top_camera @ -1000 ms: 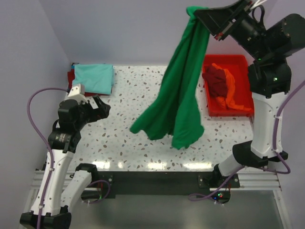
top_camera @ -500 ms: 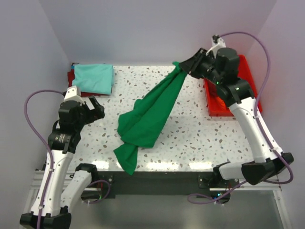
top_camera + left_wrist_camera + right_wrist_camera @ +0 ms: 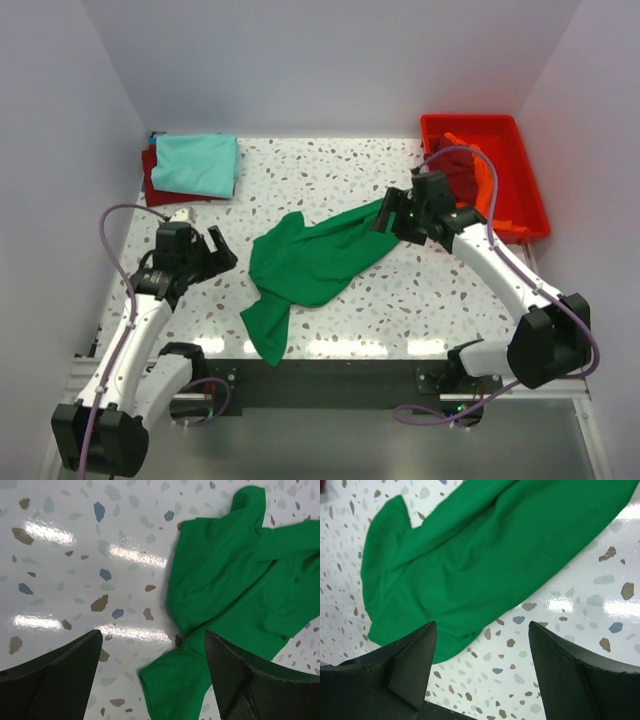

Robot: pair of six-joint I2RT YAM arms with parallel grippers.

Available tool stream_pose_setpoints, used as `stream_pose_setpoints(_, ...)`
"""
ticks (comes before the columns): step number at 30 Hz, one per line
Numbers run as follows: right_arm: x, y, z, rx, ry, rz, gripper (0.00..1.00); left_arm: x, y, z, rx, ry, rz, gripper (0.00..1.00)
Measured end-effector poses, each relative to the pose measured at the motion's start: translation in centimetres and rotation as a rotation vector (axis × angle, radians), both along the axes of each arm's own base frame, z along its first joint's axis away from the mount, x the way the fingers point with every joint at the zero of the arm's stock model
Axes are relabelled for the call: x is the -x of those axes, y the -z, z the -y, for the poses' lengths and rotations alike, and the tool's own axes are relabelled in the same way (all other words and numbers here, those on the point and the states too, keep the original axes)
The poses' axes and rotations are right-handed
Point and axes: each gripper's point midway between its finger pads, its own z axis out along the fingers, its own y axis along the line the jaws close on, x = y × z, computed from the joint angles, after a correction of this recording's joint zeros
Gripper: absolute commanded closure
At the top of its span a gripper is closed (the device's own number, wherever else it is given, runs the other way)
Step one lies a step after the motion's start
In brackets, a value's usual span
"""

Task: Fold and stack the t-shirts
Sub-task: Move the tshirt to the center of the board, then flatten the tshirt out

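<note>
green t-shirt (image 3: 310, 265): unfolded and crumpled, lying flat in a diagonal strip, upper end just left of the red tray (image 3: 470, 121), narrow tail furthest from it. light teal t-shirt (image 3: 198, 164): folded, well left of the tray, on top of a dark red t-shirt (image 3: 150, 185). orange t-shirt (image 3: 486, 178) and second dark red t-shirt (image 3: 462, 172): bunched inside the tray.

Before me lay a white tabletop (image 3: 330, 180) speckled with grey, brown and blue chips, glossy enough that light glared in streaks along its near edge. A red plastic tray (image 3: 470, 122) sat on its far right corner, close to the right-hand wall. Pale lavender walls (image 3: 320, 60) closed the tabletop in on the left, back and right.
</note>
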Motion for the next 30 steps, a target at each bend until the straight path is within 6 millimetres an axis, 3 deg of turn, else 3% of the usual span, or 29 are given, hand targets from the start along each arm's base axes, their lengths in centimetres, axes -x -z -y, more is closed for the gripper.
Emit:
stream_pose_setpoints(8,3.1,5.1,0.3,0.001,-0.017,-0.123,0.26,-1.3,4.2,3.1,0.161,0.040,-0.102,0.17)
stream_pose_setpoints(13,2.5,6.9,0.0,0.015,-0.021,-0.158,0.27,-1.7,6.5,4.6,0.240,0.067,-0.151,0.20)
stream_pose_setpoints(19,2.3,9.7,-0.1,0.038,-0.021,-0.227,0.27,-2.6,7.4,5.7,0.295,0.100,-0.168,0.34)
stream_pose_setpoints(30,1.5,11.9,-0.4,0.060,-0.025,-0.276,0.28,-1.8,9.8,7.4,0.306,0.149,-0.249,0.35)
